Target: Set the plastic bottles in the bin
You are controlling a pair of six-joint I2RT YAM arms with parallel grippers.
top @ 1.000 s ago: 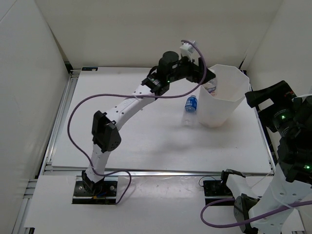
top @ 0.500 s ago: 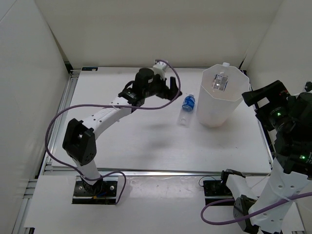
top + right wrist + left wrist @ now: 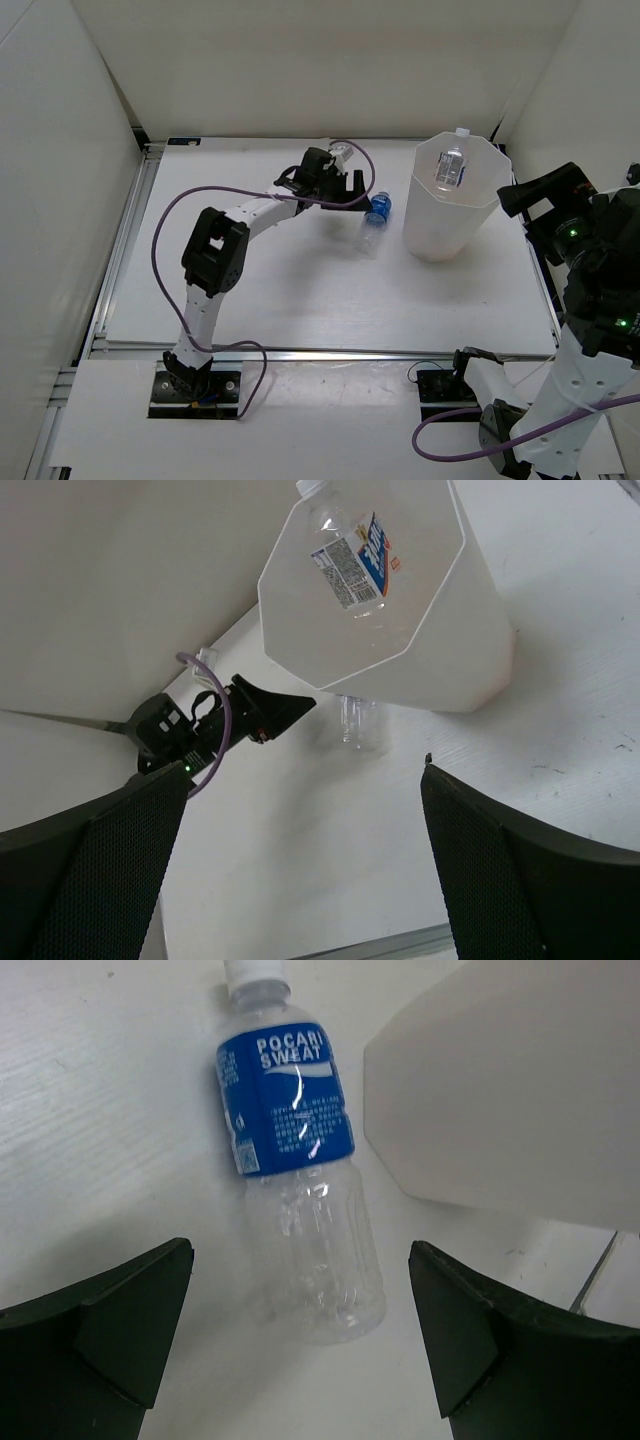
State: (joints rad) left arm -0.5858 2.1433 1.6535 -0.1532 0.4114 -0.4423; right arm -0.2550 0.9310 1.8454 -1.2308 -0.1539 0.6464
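Where white walls [image 3: 300,70] enclose the table [image 3: 300,295], the blue-labelled bottle [image 3: 297,1165] lies beside the bin [image 3: 440,225], cap cropped; left gripper [image 3: 354,190] and right gripper [image 3: 305,768] gape empty.

Left pincer [image 3: 356,190] beside the blue-labelled bottle [image 3: 377,211]

The left arm [image 3: 255,215] reaches across the desk [image 3: 300,295] — its pincer just left of the bottle, which lies flat close to the tall white bin [image 3: 447,228]. A clear bottle [image 3: 451,166] lies inside the bin, towards its far rim. The right arm [image 3: 592,290] stands raised at the desk's right edge — well apart from both.
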